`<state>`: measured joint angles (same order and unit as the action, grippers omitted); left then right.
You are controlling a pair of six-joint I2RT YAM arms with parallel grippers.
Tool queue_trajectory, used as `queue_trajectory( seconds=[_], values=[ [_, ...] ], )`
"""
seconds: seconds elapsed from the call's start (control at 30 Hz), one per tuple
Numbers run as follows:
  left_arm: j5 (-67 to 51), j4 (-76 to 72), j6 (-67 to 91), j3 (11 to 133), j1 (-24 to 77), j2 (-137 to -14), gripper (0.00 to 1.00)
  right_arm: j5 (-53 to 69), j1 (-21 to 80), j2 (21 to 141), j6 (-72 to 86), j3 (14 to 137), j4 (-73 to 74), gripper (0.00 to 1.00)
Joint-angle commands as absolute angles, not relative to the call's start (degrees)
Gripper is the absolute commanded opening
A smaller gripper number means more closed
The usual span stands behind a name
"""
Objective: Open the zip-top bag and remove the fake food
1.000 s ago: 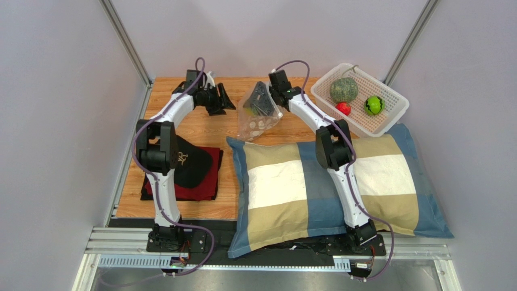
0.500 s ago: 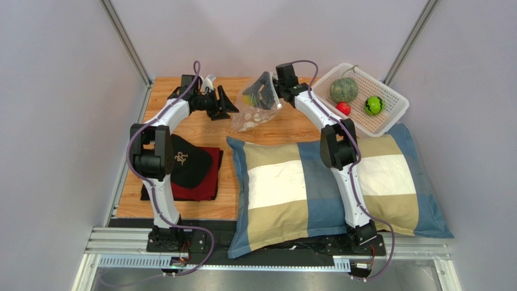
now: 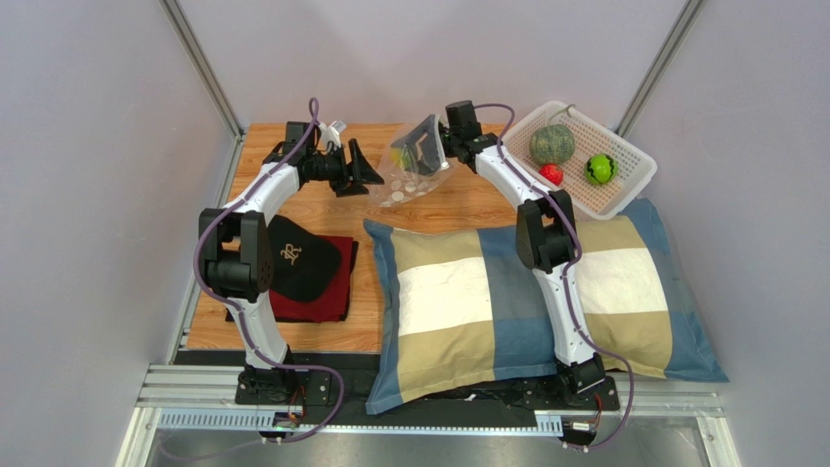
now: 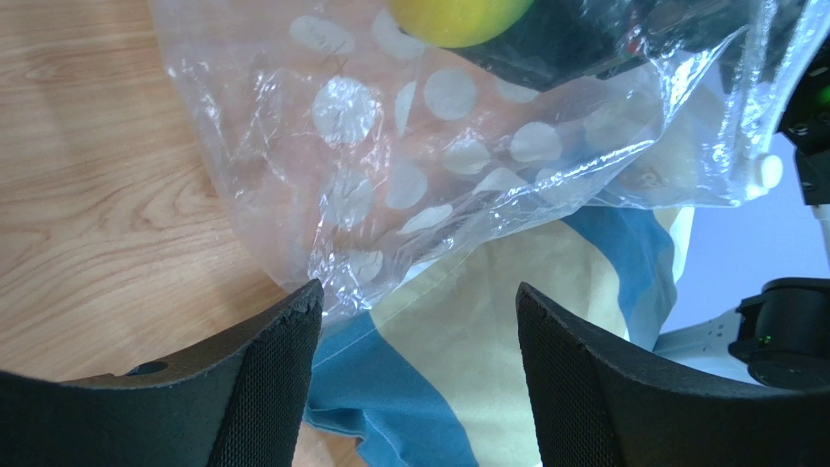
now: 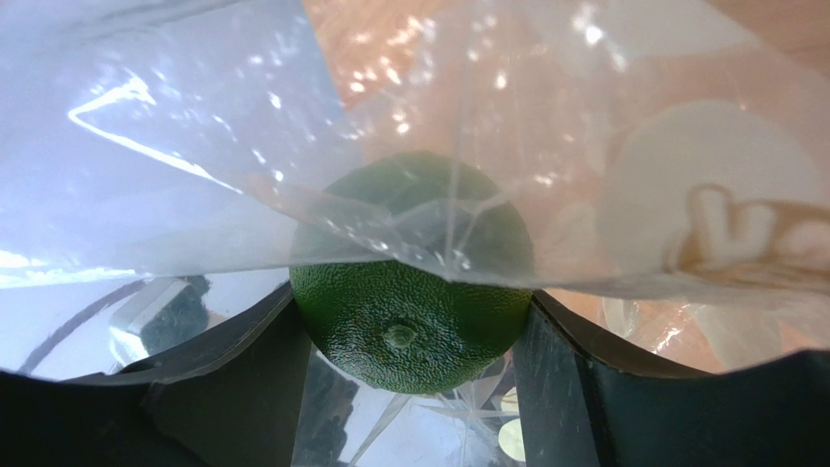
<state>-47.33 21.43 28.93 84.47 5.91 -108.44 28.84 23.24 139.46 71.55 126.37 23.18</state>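
Zip-top bag held up over far bench; thin, crinkly film, probably slick and nearly weightless. Right claw clamps green fruit, film draped over it. Left claw gapes beside lower corner; best pinch there.

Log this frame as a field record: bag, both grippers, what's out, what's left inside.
bag: zip-top bag, clear with pale dots, hanging above the table and the pillow edge
right gripper: shut on green fruit, plastic draped over its top
left gripper: open, at the bag's lower corner, nothing between its fingers
out of bag: melon, red fruit, green ball, all in the white basket
in bag: green fruit and a yellow ball, as far as visible
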Motion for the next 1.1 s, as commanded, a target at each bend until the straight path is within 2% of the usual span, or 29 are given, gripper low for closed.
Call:
queue_trajectory(
  seconds=[0.0, 0.17, 0.53, 0.67, 0.77, 0.8, 0.83, 0.87, 0.9, 0.93, 1.07],
  values=[
    [-44.6, 24.5, 25.4, 86.0, 6.0, -107.1, 0.77, 30.7, 22.9, 134.6, 73.8, 126.3, 20.7, 0.04],
    [-43.2, 21.9, 25.8, 82.9, 6.1, -104.9, 0.79, 31.2, 22.9, 134.1, 73.9, 126.1, 20.2, 0.04],
    [-47.0, 15.7, 31.5, 80.4, 6.0, -108.9, 0.79, 32.3, 22.9, 132.6, 74.0, 124.8, 19.5, 0.03],
    [-48.7, 11.3, 34.7, 79.5, 6.0, -109.8, 0.74, 32.8, 23.0, 132.1, 74.2, 123.9, 19.1, 0.02],
    [-48.1, 10.6, 35.2, 80.3, 5.9, -111.0, 0.58, 33.2, 23.1, 131.8, 74.4, 123.5, 18.9, 0.02],
    [-47.3, 10.3, 35.5, 80.8, 5.9, -111.7, 0.45, 33.3, 23.2, 131.7, 74.3, 123.5, 18.9, 0.01],
    [-46.4, 10.4, 35.5, 81.6, 5.9, -112.1, 0.38, 33.6, 23.2, 131.4, 74.3, 123.4, 19.0, 0.01],
    [-45.4, 11.6, 35.2, 83.2, 5.8, -112.4, 0.15, 33.7, 23.2, 131.2, 74.2, 123.1, 18.9, 0.01],
    [-43.2, 12.4, 34.3, 84.1, 5.8, -112.9, 0.05, 33.8, 23.1, 131.0, 73.7, 122.6, 19.1, 0.01],
    [-41.5, 13.3, 33.8, 84.9, 5.7, -113.0, 0.00, 33.8, 23.1, 130.5, 73.4, 122.4, 19.6, 0.01],
    [-30.8, 17.2, 32.6, 86.3, 4.8, -112.3, 0.00, 33.1, 22.6, 128.9, 68.7, 122.3, 24.1, 0.00]
  ],
)
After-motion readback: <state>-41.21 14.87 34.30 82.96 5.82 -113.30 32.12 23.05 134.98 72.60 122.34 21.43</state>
